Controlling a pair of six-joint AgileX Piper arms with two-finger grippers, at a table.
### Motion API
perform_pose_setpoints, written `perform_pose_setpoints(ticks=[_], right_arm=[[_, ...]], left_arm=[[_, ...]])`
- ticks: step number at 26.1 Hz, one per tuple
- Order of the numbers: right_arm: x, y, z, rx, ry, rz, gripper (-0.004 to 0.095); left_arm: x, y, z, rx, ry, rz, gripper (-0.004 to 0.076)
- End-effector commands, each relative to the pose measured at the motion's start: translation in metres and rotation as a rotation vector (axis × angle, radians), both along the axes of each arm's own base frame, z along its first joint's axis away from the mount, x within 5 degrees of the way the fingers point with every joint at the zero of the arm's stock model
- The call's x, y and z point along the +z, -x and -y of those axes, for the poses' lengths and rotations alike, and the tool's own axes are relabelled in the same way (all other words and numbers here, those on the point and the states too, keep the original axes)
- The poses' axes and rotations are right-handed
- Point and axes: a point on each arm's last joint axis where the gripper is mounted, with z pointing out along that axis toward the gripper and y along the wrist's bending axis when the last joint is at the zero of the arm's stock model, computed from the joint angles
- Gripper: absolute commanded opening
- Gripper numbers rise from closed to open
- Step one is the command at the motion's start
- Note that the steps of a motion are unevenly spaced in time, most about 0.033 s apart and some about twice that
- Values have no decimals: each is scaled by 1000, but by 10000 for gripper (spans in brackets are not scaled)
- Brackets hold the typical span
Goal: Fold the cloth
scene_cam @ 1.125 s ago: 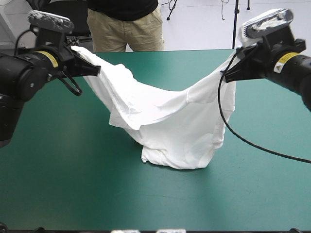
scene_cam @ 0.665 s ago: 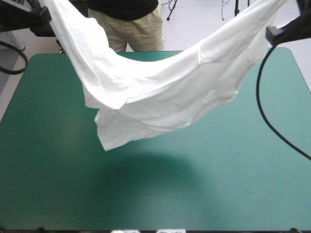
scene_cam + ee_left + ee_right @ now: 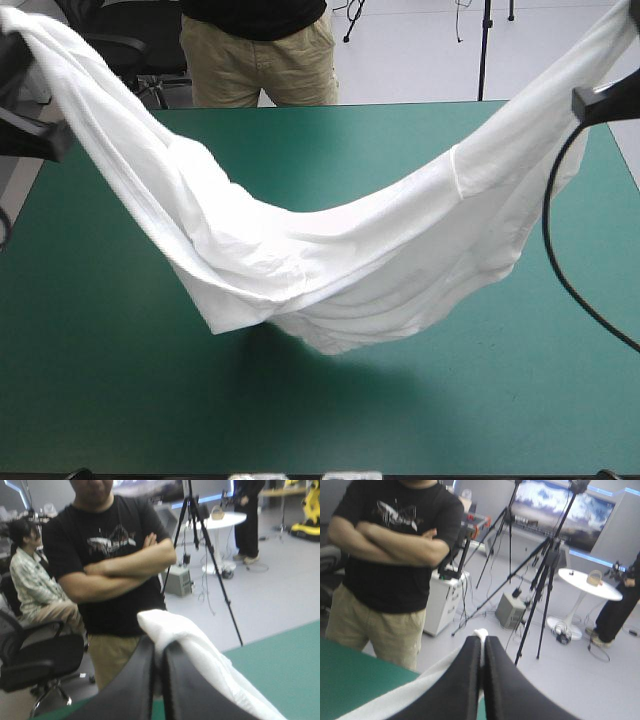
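The white T-shirt (image 3: pixel 330 270) hangs in a long sagging band across the table, held up at both ends. Its lowest folds hang just over the middle of the teal-green cover (image 3: pixel 120 400); I cannot tell whether they touch it. My left gripper (image 3: pixel 159 647) is raised at the table's left side, shut on the T-shirt (image 3: pixel 200 655), with a white fold bulging past the black fingers (image 3: pixel 135 680). My right gripper (image 3: pixel 482 642) is raised at the right side, shut on the T-shirt (image 3: pixel 390 700), a small tuft showing at its tips. In the high view only parts of both grippers show at the picture's edges.
The table's near half shows only the shirt's shadow (image 3: pixel 300 370). Past the far edge lies the room floor. Both wrist views look level into the room.
The arms rose and spread, lifting the shirt off the cover. Since just before, the shirt has sagged lower and swung toward the table's middle.
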Motion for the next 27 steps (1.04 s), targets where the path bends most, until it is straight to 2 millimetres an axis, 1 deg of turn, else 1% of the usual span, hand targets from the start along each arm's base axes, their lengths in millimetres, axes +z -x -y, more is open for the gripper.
perform_pose_setpoints(ticks=[1, 2, 3, 4, 5, 6, 7, 8, 10, 14, 17, 19, 24, 27], right_arm=[[-21, -24, -8, -22, 30, -66, -17], [-41, -45, -17, -24, 34, -149, -17], [-53, -57, -22, -26, 29, -197, -17], [-76, -81, -32, -35, 26, -291, -17], [-89, -93, -37, -41, 25, -343, -18], [-110, -113, -47, -42, 36, -419, -18], [-123, -126, -53, -39, 46, -466, -18], [-139, -143, -59, -44, 59, -521, -18], [-157, -164, -63, -53, 60, -578, -18], [-191, -206, -54, -87, -39, -677, -18], [-218, -234, -42, -74, -129, -751, -18], [-237, -251, -34, -82, -148, -794, -18], [-285, -284, -23, -134, -145, -891, -17], [-301, -296, -22, -139, -147, -890, -18]], left_arm=[[-28, -34, 18, 11, -39, -66, -17], [-52, -62, 30, 43, -76, -157, -17], [-66, -78, 37, 70, -97, -205, -17], [-95, -110, 50, 115, -151, -300, -17], [-109, -126, 58, 129, -174, -349, -17], [-133, -152, 68, 138, -197, -435, -17], [-146, -166, 73, 137, -182, -486, -17], [-168, -190, 78, 140, -123, -583, -17], [-192, -212, 79, 136, -75, -679, -17], [-232, -245, 74, 161, -78, -803, -17], [-251, -262, 69, 182, -69, -824, -17], [-261, -275, 65, 192, -32, -821, -17], [-289, -300, 54, 219, 67, -856, -17], [-306, -308, 48, 241, 63, -897, -17]])
